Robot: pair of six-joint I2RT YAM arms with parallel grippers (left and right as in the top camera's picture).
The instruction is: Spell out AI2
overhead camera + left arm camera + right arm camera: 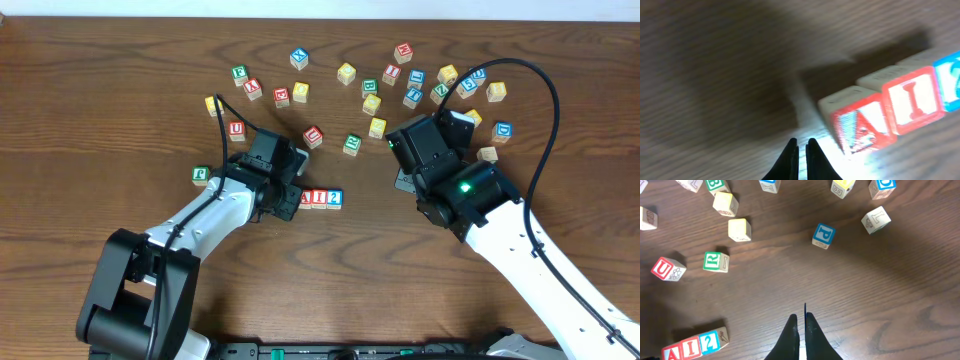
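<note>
Red A, I, blue 2 touching in row; left claw pressed together, empty, just beside A. Sideways swing on retreat could knock row askew. Also pressed together, well apart: right claw.

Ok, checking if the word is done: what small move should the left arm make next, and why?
Probably back the left gripper away from the A cube. It is shut on nothing, and that cube, the I cube and the 2 cube already sit in a row in order.
</note>
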